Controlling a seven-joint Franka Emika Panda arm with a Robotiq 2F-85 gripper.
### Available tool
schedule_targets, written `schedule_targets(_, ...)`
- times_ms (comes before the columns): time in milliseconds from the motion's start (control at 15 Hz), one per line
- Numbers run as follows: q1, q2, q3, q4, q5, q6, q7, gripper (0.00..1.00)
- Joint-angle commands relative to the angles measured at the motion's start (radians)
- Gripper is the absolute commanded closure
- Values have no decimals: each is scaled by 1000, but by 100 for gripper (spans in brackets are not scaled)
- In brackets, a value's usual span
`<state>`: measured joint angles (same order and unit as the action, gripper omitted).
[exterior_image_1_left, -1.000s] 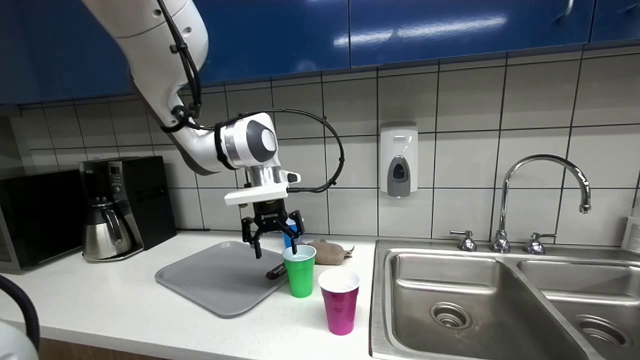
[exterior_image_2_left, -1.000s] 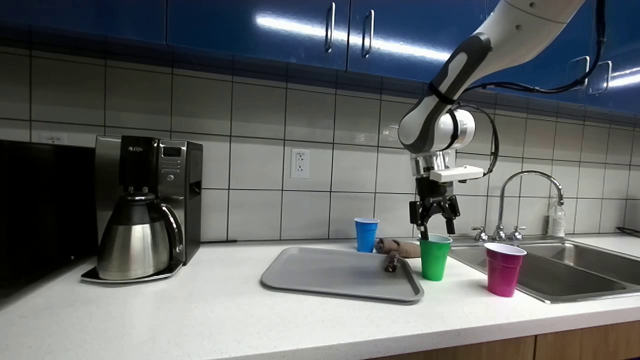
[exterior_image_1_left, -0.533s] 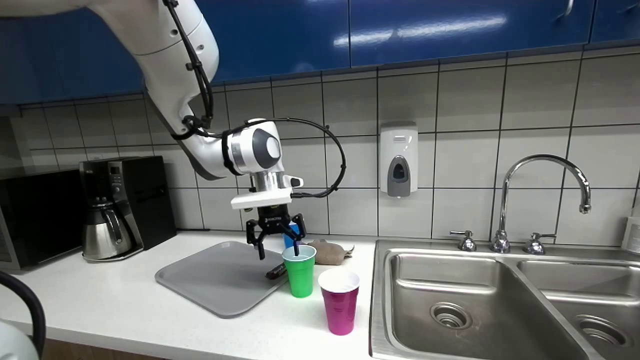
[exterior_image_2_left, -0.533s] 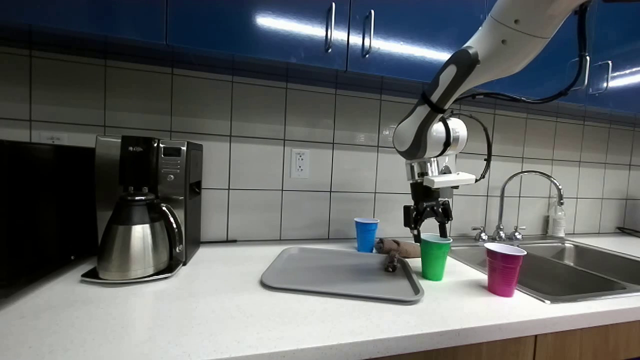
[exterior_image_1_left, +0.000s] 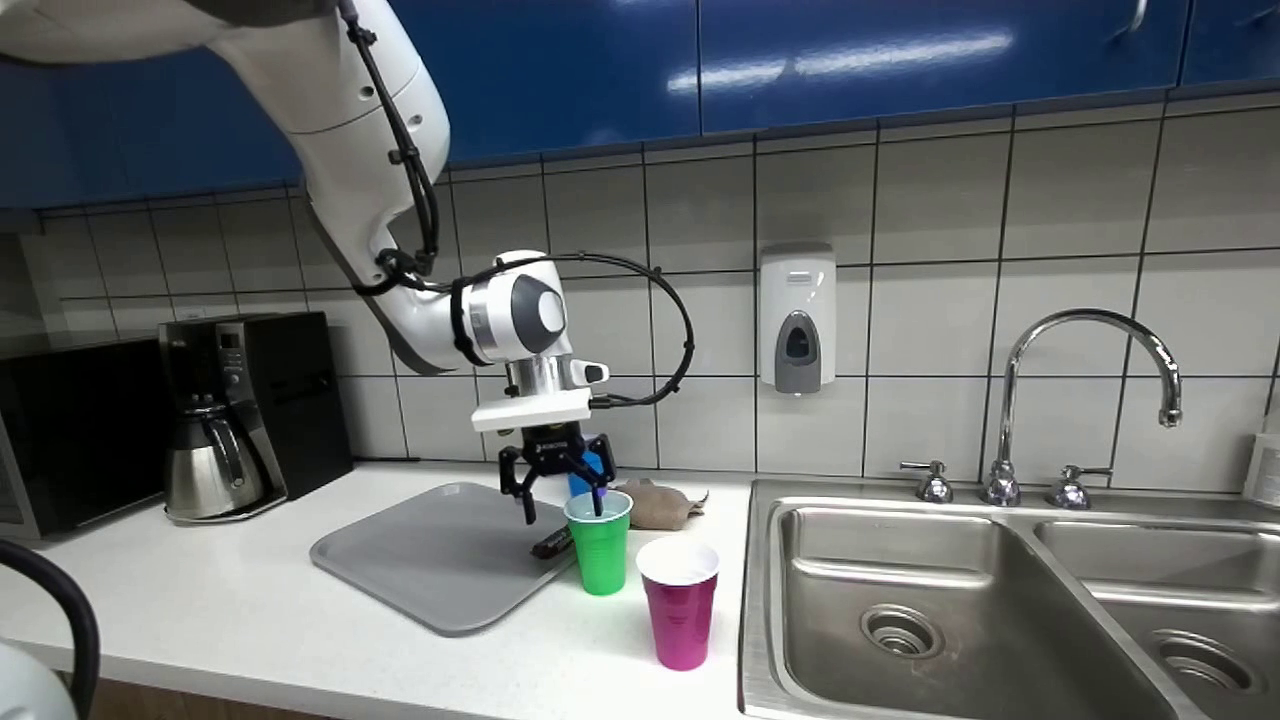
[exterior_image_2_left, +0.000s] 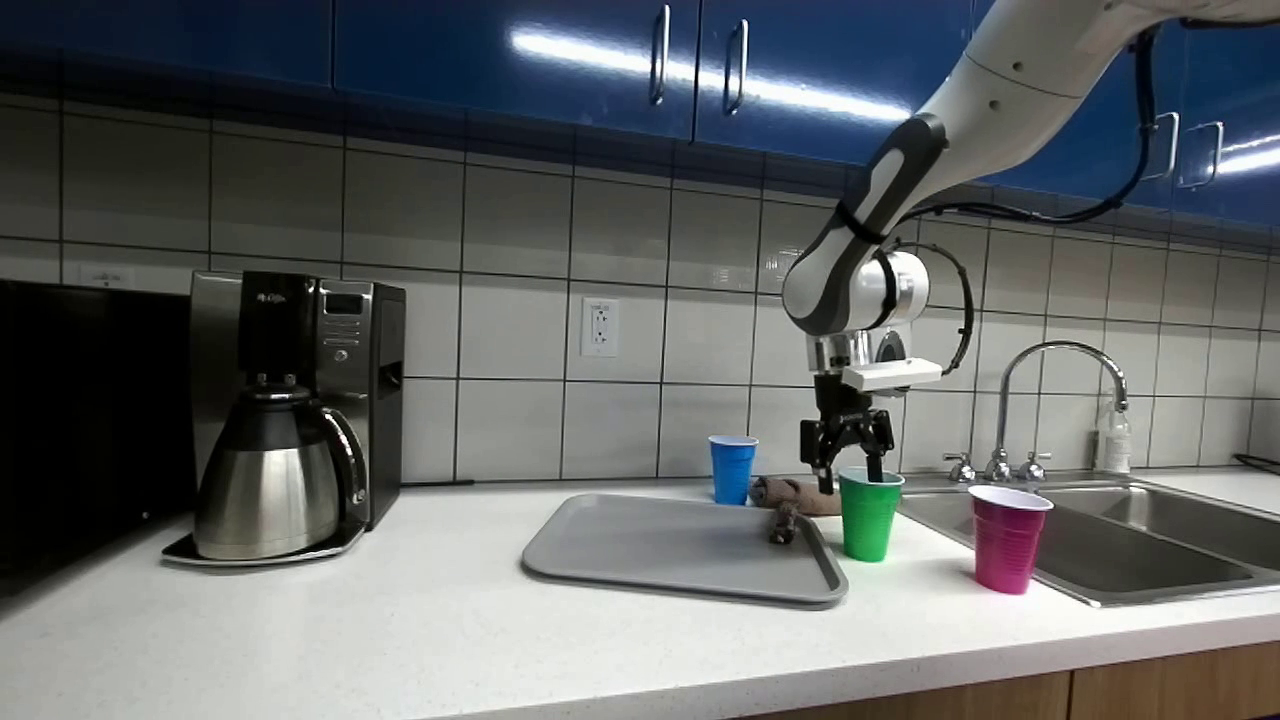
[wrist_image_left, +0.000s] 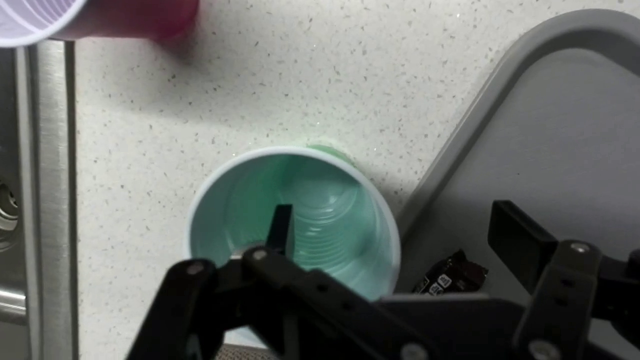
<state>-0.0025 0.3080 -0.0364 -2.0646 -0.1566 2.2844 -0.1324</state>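
My gripper (exterior_image_1_left: 564, 513) is open and points down at the green cup (exterior_image_1_left: 602, 558). It also shows in an exterior view (exterior_image_2_left: 850, 482). In the wrist view, one finger is at the mouth of the green cup (wrist_image_left: 325, 220), and the other finger is outside it, over the grey tray (wrist_image_left: 565, 125). Nothing is held between the fingers. The cup stands upright beside the tray and looks empty inside. A small dark wrapped bar (wrist_image_left: 452, 277) lies at the tray's edge, partly hidden by the gripper. It shows in both exterior views (exterior_image_2_left: 783, 524).
A magenta cup (exterior_image_1_left: 682, 610) stands near the sink (exterior_image_1_left: 890, 570). A blue cup (exterior_image_2_left: 733, 470) and a brown cloth-like bundle (exterior_image_2_left: 800, 496) stand and lie behind the tray. A coffee maker (exterior_image_2_left: 300, 420) stands farther along the counter. Blue cabinets (exterior_image_2_left: 520, 60) hang above.
My gripper has moved down and slightly sideways, rightward in one exterior picture and leftward in the opposite one. Its fingers stay apart. The cups, tray and bar have not moved.
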Motion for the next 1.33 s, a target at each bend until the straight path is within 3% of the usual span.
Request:
schedule_targets(0, -18, 28, 11, 35, 14, 14, -29, 0)
schedule_targets(133, -19, 33, 11, 40, 14, 18, -31, 0)
schedule_targets(267, -23, 33, 12, 41, 18, 24, -39, 26)
schedule_targets(867, -29, 31, 7, 42, 10, 33, -39, 95)
schedule_targets(933, -29, 30, 7, 41, 10, 32, -37, 100)
schedule_targets(1267, -27, 25, 1, 38, 0, 32, -27, 99)
